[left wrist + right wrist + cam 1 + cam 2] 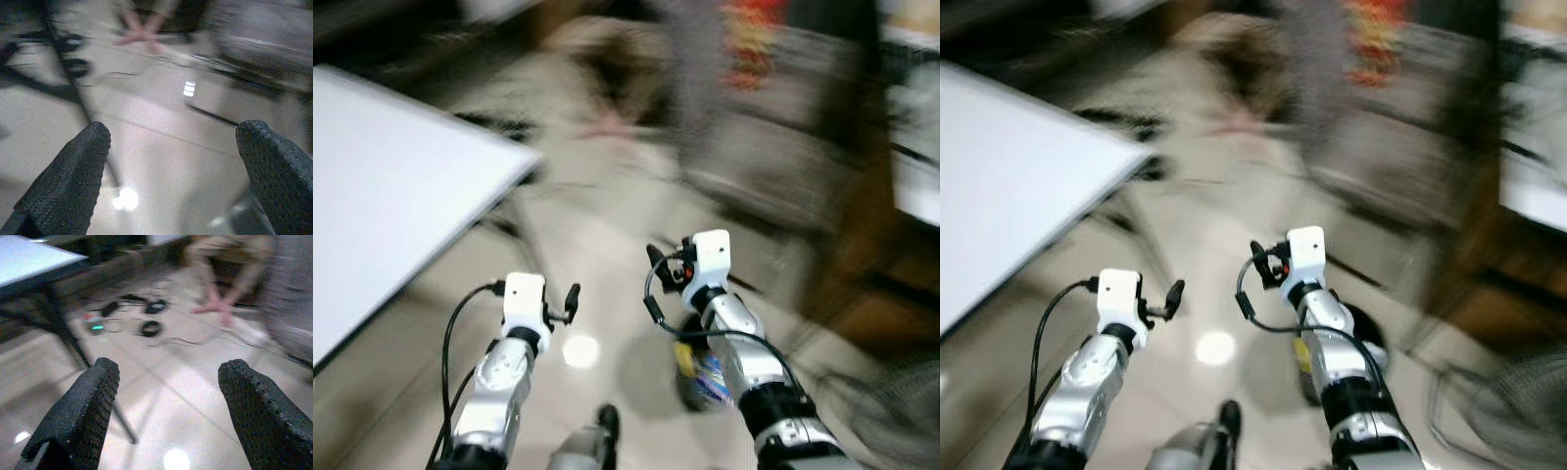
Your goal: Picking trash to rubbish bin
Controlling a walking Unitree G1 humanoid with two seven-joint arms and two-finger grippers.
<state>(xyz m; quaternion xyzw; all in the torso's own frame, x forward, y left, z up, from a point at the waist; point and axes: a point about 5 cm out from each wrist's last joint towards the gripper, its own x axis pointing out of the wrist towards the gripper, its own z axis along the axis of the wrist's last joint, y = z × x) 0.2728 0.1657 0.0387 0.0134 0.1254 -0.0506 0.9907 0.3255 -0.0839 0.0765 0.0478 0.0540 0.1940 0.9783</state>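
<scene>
Step judged: walking or turning in search of trash or bin; head views heavily blurred. Nothing held.

Left hand (173, 176): knobbly black fingers spread wide, nothing between them. Right hand (164, 413): same, wide open, nothing gripped.

Below right forearm: dark round container with colourful wrapper inside (705, 377), possibly rubbish bin; cannot be told for sure.

Under both hands: glossy pale tiled floor (597, 245).

Left of left hand: flat white bench (382, 186) on thin dark legs.

Beyond right hand: black cables (149, 328) coiled on floor.

Next move judged: trash to be located, open hand lowered over it.
</scene>
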